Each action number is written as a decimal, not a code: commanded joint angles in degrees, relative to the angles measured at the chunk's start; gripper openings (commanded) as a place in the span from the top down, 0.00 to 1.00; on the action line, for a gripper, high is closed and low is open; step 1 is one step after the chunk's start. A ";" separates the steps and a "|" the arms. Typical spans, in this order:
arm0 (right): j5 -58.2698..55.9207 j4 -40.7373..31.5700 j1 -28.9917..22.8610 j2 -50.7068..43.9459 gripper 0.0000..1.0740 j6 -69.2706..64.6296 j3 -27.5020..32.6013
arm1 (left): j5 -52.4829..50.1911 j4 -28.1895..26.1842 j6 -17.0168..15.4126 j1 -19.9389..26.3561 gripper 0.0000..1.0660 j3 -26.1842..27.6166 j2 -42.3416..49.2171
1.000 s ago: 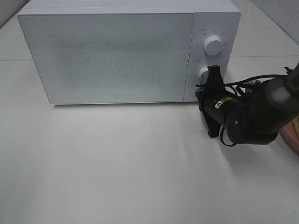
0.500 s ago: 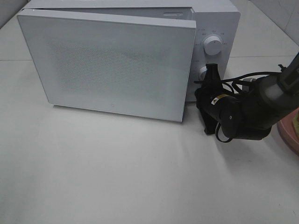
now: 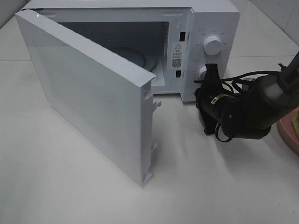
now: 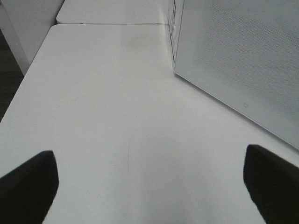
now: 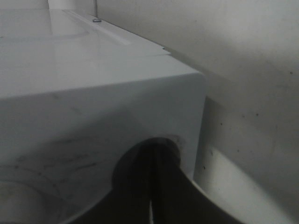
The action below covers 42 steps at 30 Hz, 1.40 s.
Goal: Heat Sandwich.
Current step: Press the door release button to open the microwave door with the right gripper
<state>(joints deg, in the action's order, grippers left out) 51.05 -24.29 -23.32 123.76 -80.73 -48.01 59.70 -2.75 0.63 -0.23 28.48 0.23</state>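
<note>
The microwave door stands open, so next comes fetching the sandwich, maybe that pale bit on the pink plate at the right edge. The right claw, pinched shut and empty, rests by the lower knob; the left claw is spread wide, empty, near the jutting door.

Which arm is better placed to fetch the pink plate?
Right: the right gripper is at the microwave's control panel, near the pink plate; the left gripper is on the far side of the open door.
</note>
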 commanded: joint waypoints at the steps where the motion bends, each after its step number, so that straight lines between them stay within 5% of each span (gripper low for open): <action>1: 12.20 2.64 2.06 -0.11 0.99 1.03 -5.96 | -0.40 -0.40 0.11 0.06 0.05 -0.11 1.66; 24: 5.27 3.67 2.06 -0.97 1.00 1.09 -5.04 | -0.40 -0.40 0.11 0.06 0.05 -0.11 1.66; 42: -3.27 7.22 2.06 -9.22 1.00 3.21 6.47 | -0.40 -0.40 0.11 0.06 0.05 -0.11 1.66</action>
<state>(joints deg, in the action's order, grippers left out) 47.33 -18.11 -21.72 116.08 -78.95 -42.00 59.70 -2.75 0.63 -0.23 28.48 0.23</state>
